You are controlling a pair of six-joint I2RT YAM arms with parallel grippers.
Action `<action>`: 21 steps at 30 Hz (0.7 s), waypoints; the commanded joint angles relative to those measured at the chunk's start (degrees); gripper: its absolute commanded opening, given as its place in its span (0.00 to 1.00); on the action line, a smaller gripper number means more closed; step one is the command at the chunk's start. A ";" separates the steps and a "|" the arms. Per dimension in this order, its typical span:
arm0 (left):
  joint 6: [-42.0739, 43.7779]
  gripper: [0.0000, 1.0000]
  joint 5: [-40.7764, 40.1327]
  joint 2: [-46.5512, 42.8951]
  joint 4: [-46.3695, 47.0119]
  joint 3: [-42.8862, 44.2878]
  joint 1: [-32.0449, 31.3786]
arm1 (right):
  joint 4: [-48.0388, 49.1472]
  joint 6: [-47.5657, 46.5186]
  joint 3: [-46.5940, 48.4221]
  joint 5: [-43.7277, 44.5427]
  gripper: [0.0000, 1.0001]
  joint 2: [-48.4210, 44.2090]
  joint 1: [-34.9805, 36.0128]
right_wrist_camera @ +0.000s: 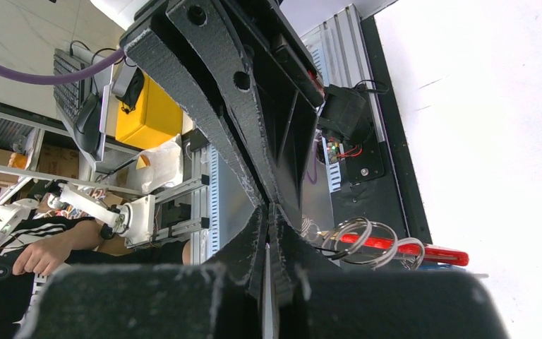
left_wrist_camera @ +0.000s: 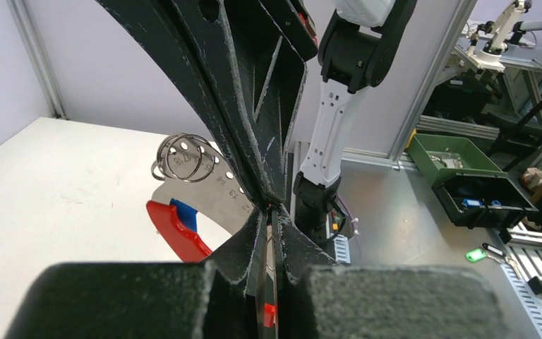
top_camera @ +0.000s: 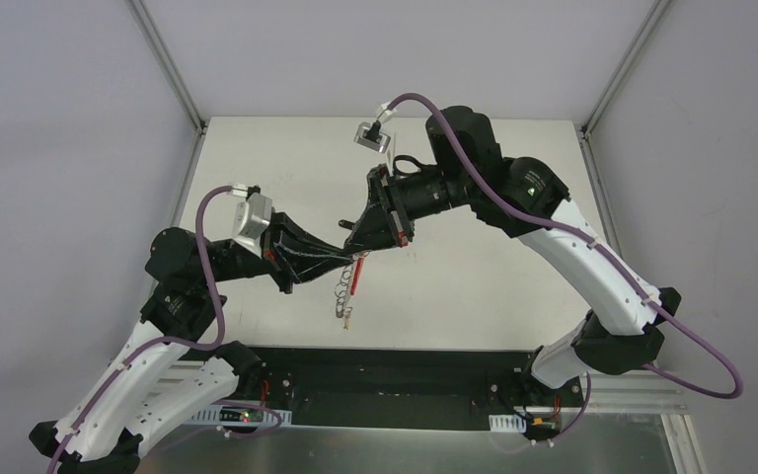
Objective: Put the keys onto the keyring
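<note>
Here both arms reach in over the white table point(top_camera: 474, 286) and meet tip to tip near its middle. The left arm rises from its base, folds at the elbow and stretches to the right, with the left gripper point(top_camera: 345, 256) pointing at the other. The right arm arcs high over the far side of the table, then its wrist turns back to the left and toward the near edge, which brings the right gripper point(top_camera: 362, 246) nose to nose with the left one.

In the left wrist view, that gripper's fingers point(left_wrist_camera: 243, 244) press together on a thin metal strip point(left_wrist_camera: 270, 261) seen edge-on. The right wrist view shows its own fingers point(right_wrist_camera: 254, 236) closed the same way on a narrow sliver of metal. I cannot tell whether either piece is a key.

The keyring point(top_camera: 342, 292) hangs just below the meeting point, toward the near edge. Its red strap point(top_camera: 357, 276) sits beside the wire rings point(left_wrist_camera: 183, 157), and the yellowish tag point(top_camera: 345, 318) is lowest. I cannot tell whether the tag touches the table. A blue piece point(left_wrist_camera: 182, 214) lies against the inside of the strap, next to a curved metal plate point(left_wrist_camera: 215, 194) stamped with numbers.
</note>
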 commanded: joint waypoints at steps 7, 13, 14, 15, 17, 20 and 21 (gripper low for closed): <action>-1.14 0.00 -0.54 -0.81 4.48 2.32 -0.38 | 3.28 -0.64 0.93 1.41 0.00 -2.21 0.70; -0.74 0.00 -2.12 -1.46 3.94 2.71 -0.38 | 4.39 -1.05 -1.07 3.73 0.15 -4.41 0.66; -0.67 0.00 -2.22 -1.55 3.96 2.67 -0.38 | 4.54 -1.12 -1.51 4.32 0.19 -4.96 0.65; -0.67 0.00 -2.29 -1.52 3.98 2.62 -0.38 | 4.78 -1.15 -1.95 4.87 0.24 -5.42 0.68; -0.80 0.00 -2.31 -1.47 4.19 2.63 -0.36 | 5.22 -1.26 -2.94 6.02 0.29 -6.24 0.70; -0.97 0.00 -2.41 -1.55 4.57 2.51 -0.38 | 5.70 -1.43 -3.88 7.80 0.37 -7.64 0.69; -1.00 0.00 -2.31 -1.57 4.70 2.53 -0.38 | 5.83 -1.62 -4.29 8.51 0.39 -8.11 0.68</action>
